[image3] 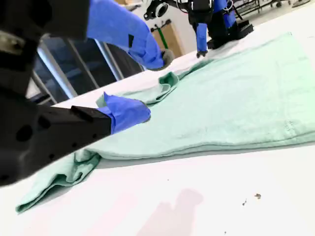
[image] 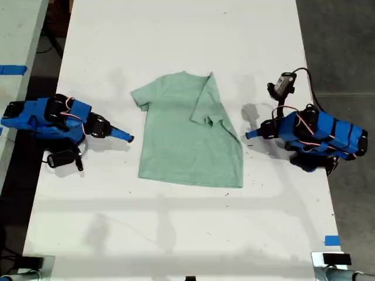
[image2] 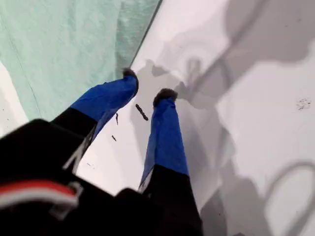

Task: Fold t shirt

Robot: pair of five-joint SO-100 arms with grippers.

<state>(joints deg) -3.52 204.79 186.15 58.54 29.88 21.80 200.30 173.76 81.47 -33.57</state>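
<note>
The pale mint-green t shirt (image: 187, 140) lies flat in the middle of the white table, neck toward the far side. Its sleeve on the exterior view's right is folded in over the body. My first gripper (image: 252, 134) rests low at the shirt's edge on the exterior view's right, fingers a little apart over bare table (image2: 147, 84), with the shirt (image2: 64, 44) just beyond the tips. My second gripper (image: 126, 137) sits at the exterior view's left, short of the shirt's side edge. Its jaws stand partly open (image3: 155, 86) above the shirt (image3: 236, 103), holding nothing.
The white table (image: 176, 234) extends well past the shirt toward both the near and far sides. Blue tape marks (image: 331, 240) sit near its front corner at the exterior view's right. Another table (image: 14, 47) stands at the exterior view's left; dark floor lies beyond both edges.
</note>
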